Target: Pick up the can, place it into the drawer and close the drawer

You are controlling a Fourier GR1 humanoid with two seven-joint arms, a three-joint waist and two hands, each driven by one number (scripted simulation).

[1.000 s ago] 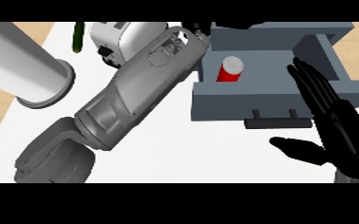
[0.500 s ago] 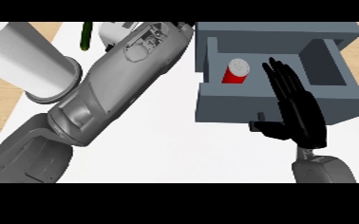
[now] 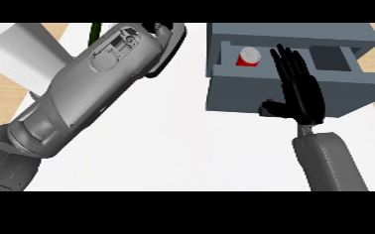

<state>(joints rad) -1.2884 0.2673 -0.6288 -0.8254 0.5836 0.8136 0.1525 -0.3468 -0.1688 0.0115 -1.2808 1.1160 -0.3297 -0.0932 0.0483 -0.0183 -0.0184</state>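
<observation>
Leftmost, a pale grey cylinder (image 3: pixel 26 62) standing at the far left edge, over a strip of tan wood surface (image 3: pixel 15 87). Just right of it, a slim dark green thing (image 3: pixel 94 30) poking up at the far edge, mostly hidden. Across the white counter (image 3: pixel 183 148), the big grey left forearm (image 3: pixel 88 96) slanting from the near left corner up toward the far middle. At its tip, only a dark sliver of the left hand (image 3: pixel 170 33); cannot tell whether those fingers are spread or curled. Further right, the grey drawer (image 3: pixel 242 96), pulled open, front panel facing near. Inside, at the drawer's left end, the red can (image 3: pixel 248 57) with its white top, upright, clear of both hands. Right again, the black right hand (image 3: pixel 299 90), fingers straight and pressed together pointing far, thumb out to the left, lying flat over the drawer front and reaching above the open compartment, holding nothing. Below it, the right forearm (image 3: pixel 330 163) running down to the near edge.
</observation>
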